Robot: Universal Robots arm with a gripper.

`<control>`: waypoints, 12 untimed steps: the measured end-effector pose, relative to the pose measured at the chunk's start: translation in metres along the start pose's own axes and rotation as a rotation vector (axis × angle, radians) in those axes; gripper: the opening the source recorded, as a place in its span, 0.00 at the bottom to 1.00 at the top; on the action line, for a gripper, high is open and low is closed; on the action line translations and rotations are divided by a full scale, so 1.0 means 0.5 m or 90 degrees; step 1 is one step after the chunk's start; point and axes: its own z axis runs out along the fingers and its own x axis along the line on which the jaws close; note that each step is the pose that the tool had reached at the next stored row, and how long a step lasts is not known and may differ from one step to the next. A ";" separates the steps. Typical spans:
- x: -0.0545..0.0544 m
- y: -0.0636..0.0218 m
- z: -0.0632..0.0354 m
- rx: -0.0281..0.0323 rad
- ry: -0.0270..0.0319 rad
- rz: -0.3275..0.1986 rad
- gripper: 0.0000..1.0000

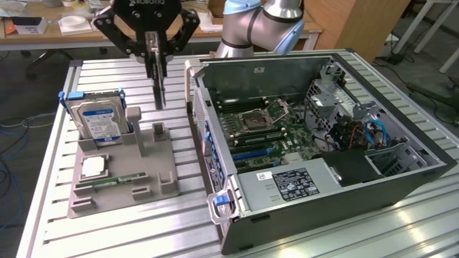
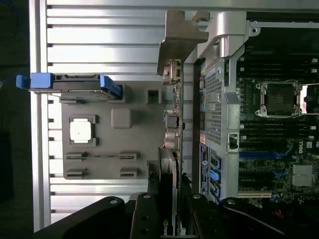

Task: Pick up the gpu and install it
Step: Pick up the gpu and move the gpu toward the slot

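tabletop (image 1: pixel 43 215): ribbed metal slats; everything I work with stands on it.
hard drive (image 1: pixel 100 119): upright in the grey holder (image 1: pixel 122 188) at the exterior view's left, its blue label facing the camera. A processor chip (image 1: pixel 93 166) lies flat and a green memory stick (image 1: pixel 111 181) stands on edge in front of it.
pincer (image 1: pixel 153 67): clenched on the upper edge of the gpu, above the holder's far side.
gpu (image 1: pixel 158 94): hanging edge-on, clear of the holder, between the hard drive and the case wall. In the wrist view its metal bracket (image 2: pixel 179 37) sits close to the case rim.
case (image 1: pixel 323 145): lying open at the exterior view's right, motherboard (image 1: pixel 265 126) exposed.
risk, slip: I judge the hold narrow for a long card, so a quick move could swing it or let it slide.
risk, collision: the bracket could clip the case wall on the way over.
risk, seating: if the card arrives tilted, its connector edge may miss the slot and scrape the board.
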 end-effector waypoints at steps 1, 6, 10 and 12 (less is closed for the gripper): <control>-0.010 0.000 0.000 0.0000 -0.0001 0.000 0.27; -0.054 0.001 0.001 0.0002 -0.0001 0.000 0.27; -0.089 0.001 0.001 0.0004 0.0000 0.000 0.27; -0.106 0.002 0.001 0.0004 -0.0001 0.000 0.27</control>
